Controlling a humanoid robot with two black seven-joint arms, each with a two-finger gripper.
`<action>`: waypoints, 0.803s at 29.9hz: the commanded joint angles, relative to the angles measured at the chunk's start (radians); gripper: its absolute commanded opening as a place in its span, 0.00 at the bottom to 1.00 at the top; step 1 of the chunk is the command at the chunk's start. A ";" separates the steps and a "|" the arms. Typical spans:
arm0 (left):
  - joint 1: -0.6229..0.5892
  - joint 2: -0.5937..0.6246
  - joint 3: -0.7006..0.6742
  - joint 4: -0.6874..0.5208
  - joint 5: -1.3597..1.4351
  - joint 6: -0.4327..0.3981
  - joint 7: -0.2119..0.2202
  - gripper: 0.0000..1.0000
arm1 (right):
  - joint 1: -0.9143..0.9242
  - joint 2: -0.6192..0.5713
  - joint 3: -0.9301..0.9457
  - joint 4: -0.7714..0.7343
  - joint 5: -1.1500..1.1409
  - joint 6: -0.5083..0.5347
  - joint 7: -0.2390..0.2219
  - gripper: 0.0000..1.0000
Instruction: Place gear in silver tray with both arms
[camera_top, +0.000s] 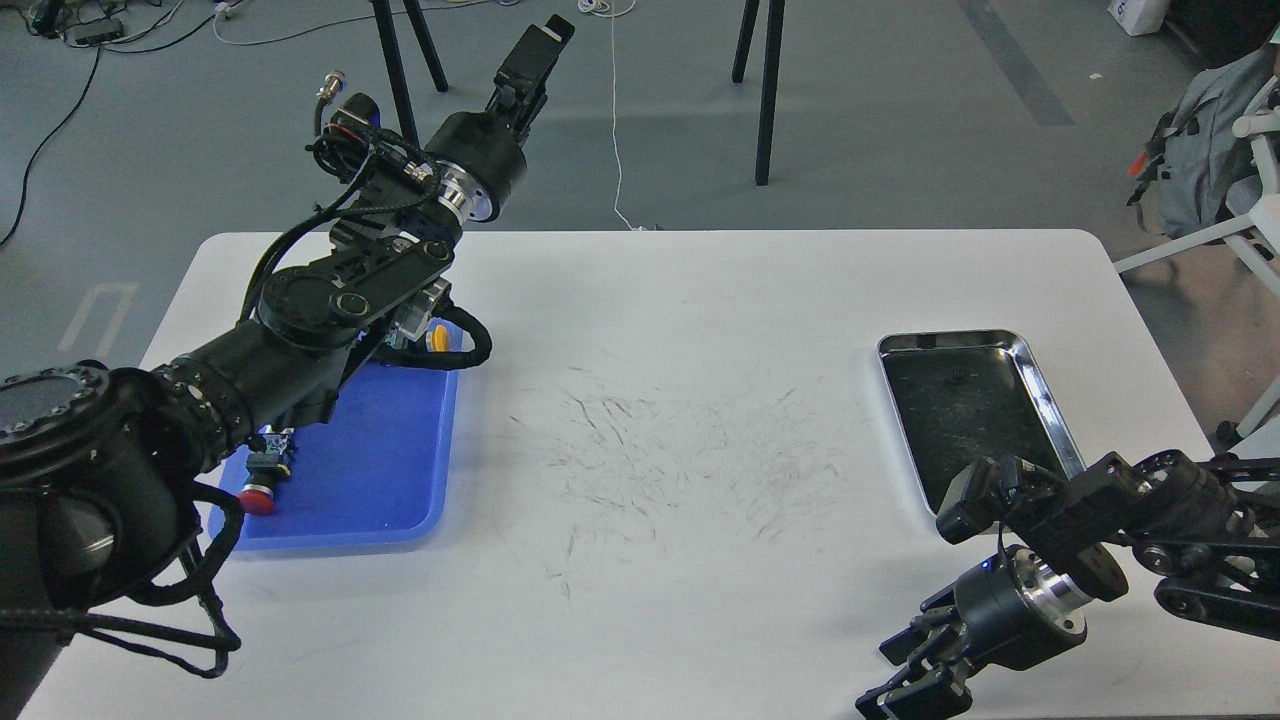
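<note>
The silver tray (1054, 410) lies on the right of the white table (700, 300), and its dark scuffed bottom holds nothing. I cannot make out a gear; my left arm covers part of the blue tray (390, 470). My left gripper (535, 45) is raised high beyond the table's far edge, above and behind the blue tray; it is dark and seen lengthwise. My right gripper (905, 675) hangs low over the table's front right edge, in front of the silver tray, with its fingers apart and nothing between them.
In the blue tray lie a small part with a red cap (260, 495) and a yellow piece (437, 340) under my left arm. Black stand legs (765, 90) are on the floor behind the table. A grey backpack (1205, 140) is at the far right.
</note>
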 joint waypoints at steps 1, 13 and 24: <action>0.004 0.006 0.000 0.000 0.000 -0.001 0.000 0.99 | 0.001 0.000 -0.004 0.000 -0.025 0.000 0.000 0.76; 0.011 0.011 0.000 0.000 0.000 -0.001 0.000 0.99 | 0.004 0.009 -0.006 0.000 -0.033 0.000 0.000 0.69; 0.015 0.008 0.000 0.000 0.000 -0.001 0.000 0.99 | -0.005 0.024 -0.006 0.000 -0.024 0.000 0.000 0.67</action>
